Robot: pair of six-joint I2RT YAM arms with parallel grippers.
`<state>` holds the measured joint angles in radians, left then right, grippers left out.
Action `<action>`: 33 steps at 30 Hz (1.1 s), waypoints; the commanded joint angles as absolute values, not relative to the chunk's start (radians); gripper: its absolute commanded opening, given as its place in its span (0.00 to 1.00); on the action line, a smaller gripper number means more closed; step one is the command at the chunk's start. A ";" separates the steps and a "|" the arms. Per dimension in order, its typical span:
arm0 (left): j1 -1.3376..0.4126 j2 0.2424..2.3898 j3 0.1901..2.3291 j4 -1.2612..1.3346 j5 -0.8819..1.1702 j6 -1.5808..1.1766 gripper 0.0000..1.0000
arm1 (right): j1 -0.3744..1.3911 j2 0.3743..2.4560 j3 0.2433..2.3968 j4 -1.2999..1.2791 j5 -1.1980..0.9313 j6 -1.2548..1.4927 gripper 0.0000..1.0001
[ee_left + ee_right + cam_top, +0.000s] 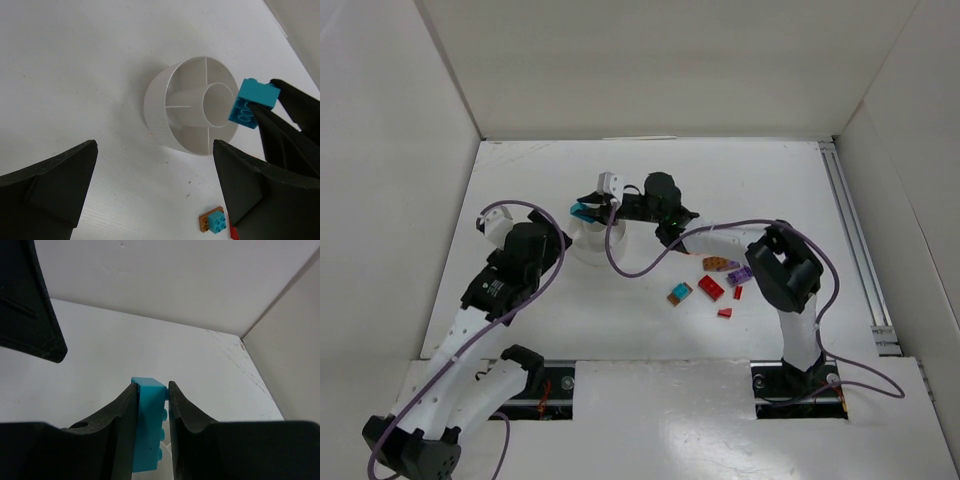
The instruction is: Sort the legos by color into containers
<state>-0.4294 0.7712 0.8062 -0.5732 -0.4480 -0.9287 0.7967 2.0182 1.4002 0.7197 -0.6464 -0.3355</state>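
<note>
The white divided dish (588, 245) stands left of the table's middle; it also shows in the left wrist view (192, 107). My right gripper (592, 209) reaches left over it, shut on a teal brick (582, 211). The right wrist view shows the brick (148, 425) clamped upright between the jaws of the right gripper (150, 390). In the left wrist view the brick (252, 102) hangs above the dish's right rim. My left gripper (560, 242) is open and empty just left of the dish; in its wrist view (155, 195) the jaws stand wide apart.
Loose bricks lie right of the dish: a brown one (717, 264), a purple one (740, 274), a red one (711, 287), a teal-on-brown pair (679, 293) (214, 221) and small red pieces (725, 313). White walls enclose the table. A purple cable (620, 262) loops beside the dish.
</note>
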 commanded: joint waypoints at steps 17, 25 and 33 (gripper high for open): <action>-0.405 0.709 0.811 -0.592 -0.468 -0.959 1.00 | 0.857 2.033 1.316 0.836 -0.660 -0.293 0.05; -0.405 0.689 0.802 -0.592 -0.468 -0.959 1.00 | 0.857 2.065 1.307 0.836 -0.649 -0.313 0.10; -0.405 0.689 0.802 -0.592 -0.459 -0.959 1.00 | 0.857 2.085 1.298 0.836 -0.647 -0.342 0.29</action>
<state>-0.4103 0.7017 0.8043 -0.5903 -0.4480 -0.9520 0.8570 2.0861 1.2957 0.7712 -0.6388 -0.3298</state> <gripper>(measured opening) 0.997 0.326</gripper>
